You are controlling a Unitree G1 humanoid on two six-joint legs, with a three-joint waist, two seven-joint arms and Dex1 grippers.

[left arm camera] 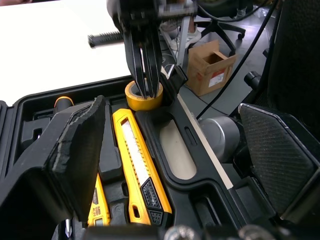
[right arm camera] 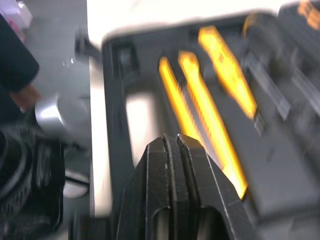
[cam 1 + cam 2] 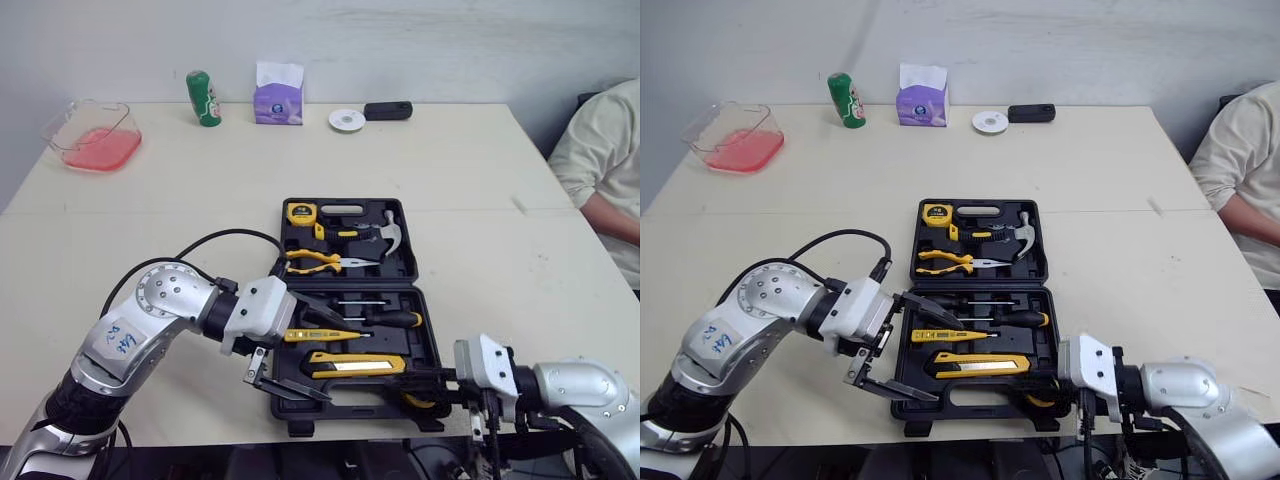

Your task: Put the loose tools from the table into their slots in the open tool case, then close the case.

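The left gripper (image 3: 337, 362) has its fingers spread wide over the near left part of the tool case (image 3: 290, 408); the utility knife (image 3: 357, 364) lies in the gap between them; straight ahead of the fingertips the right gripper (image 1: 145, 95), fingers together, stands at the yellow tape roll (image 1: 131, 100) and blocks that corner; the rest of the case with its screwdrivers lies outside one finger, the case's near rim and the table's edge outside the other; a person's sleeve (image 3: 600, 140) is well beyond the right fingers.
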